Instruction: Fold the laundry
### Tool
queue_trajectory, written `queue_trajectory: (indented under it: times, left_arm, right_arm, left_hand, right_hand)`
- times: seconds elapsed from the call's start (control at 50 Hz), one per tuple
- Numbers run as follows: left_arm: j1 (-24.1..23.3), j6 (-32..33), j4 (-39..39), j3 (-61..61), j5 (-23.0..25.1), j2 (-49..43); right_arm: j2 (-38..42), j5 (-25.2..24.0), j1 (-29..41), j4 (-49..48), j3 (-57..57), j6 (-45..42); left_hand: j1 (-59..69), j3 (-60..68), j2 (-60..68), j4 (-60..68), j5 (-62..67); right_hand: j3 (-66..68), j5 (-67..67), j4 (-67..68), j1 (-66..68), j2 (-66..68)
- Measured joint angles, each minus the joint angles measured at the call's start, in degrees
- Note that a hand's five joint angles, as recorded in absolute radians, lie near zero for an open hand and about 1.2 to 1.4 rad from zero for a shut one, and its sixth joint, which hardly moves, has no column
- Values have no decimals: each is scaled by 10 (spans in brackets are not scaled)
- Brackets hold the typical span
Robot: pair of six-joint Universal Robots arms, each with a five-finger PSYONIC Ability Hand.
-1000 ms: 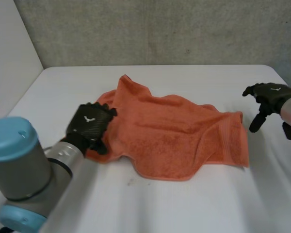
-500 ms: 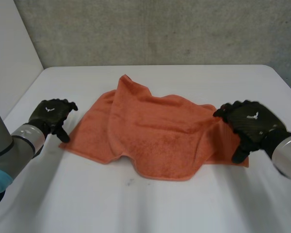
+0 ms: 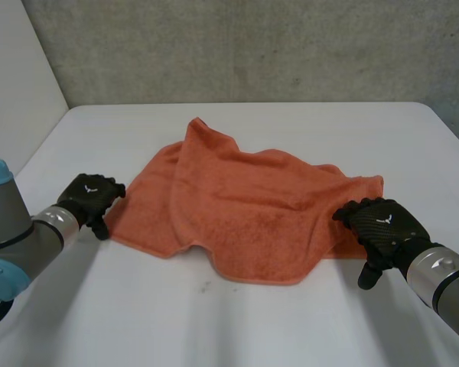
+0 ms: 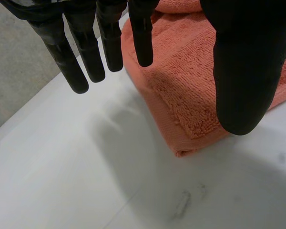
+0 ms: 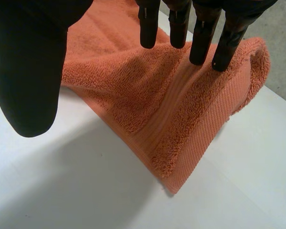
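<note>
Head view: left hand (image 3: 92, 197) and right hand (image 3: 382, 225) had each neared a side corner of the rumpled orange terry towel (image 3: 252, 206), both open, empty.

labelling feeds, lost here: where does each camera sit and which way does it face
Head view: between and behind the arms, looking down at the white table; left hand and right hand at the orange towel's two near corners, forearms showing.
Left wrist view: on the left wrist, looking along the palm; open fingers and thumb above a towel corner.
Right wrist view: on the right wrist, same way; open fingers above the other corner.
Shared: towel and table in all.
</note>
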Motion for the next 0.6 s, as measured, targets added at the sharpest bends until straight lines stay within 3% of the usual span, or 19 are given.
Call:
queue_trajectory:
  times: [0.6]
  left_arm:
    - [-4,0,3,39,0,-38]
  right_arm:
    - [3,0,0,-9,5,0]
  left_hand:
    - [54,50,50,52,31]
  right_hand:
    - [0,0,0,0,0]
